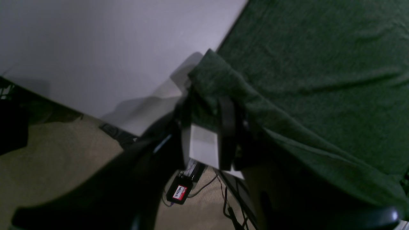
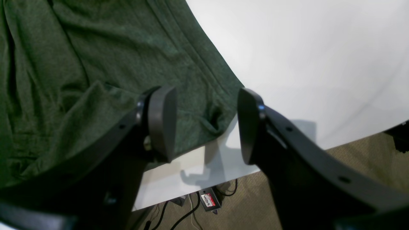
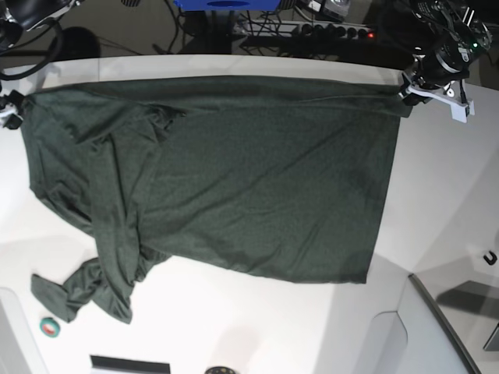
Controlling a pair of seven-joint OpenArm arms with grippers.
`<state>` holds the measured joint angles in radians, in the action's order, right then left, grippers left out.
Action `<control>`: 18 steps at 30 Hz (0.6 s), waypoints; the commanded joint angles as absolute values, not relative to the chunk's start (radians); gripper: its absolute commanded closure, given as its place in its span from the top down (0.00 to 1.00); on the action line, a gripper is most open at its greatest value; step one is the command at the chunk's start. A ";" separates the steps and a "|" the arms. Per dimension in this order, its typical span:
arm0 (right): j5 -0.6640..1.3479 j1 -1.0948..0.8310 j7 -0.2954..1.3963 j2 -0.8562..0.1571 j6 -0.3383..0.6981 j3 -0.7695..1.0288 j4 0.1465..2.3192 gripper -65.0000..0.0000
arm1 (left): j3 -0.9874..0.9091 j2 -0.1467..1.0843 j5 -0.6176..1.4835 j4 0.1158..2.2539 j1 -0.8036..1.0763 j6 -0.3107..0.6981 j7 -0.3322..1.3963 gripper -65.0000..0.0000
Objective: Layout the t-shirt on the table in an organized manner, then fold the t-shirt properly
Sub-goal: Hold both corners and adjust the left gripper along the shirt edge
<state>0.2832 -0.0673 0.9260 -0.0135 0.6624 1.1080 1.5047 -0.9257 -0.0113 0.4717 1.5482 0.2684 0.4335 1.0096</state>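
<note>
Close to the left wrist camera, the left gripper point(image 1: 204, 134) has its jaws slightly open around a raised corner of the t-shirt point(image 1: 319, 64), at the far edge of the counter point(image 1: 96, 48); the fold of green cloth drapes over the pads. Dim light there makes it hard to say how much cloth lies between them.

Over the opposite far corner, the right gripper point(image 2: 206, 124) stands with its jaws well apart and holds nothing, with the shirt's corner just below it.

From the base view, the t-shirt point(image 3: 257, 179) lies spread across the counter point(image 3: 437, 202), its body fairly flat, though the sleeve side near the right gripper point(image 3: 9, 109) is bunched and one sleeve trails off toward the near edge.

To do this step well, each gripper should probably take its corner fully before either arm pulls, and both should draw outward evenly, low over the counter, so the wrinkles ease out without dragging the shirt off.
</note>
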 commanded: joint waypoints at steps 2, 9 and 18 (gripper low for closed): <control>0.297 -0.061 0.908 -0.030 0.671 1.109 1.520 0.44 | -0.923 0.001 0.483 1.563 0.265 0.437 1.000 0.22; 0.297 -0.061 0.908 -0.031 0.673 1.109 1.520 0.44 | -0.929 0.002 0.481 1.563 0.265 0.437 0.998 0.29; 0.297 -0.061 0.908 -0.031 0.674 1.109 1.520 0.44 | -0.929 0.002 0.481 1.560 0.242 0.437 0.998 0.46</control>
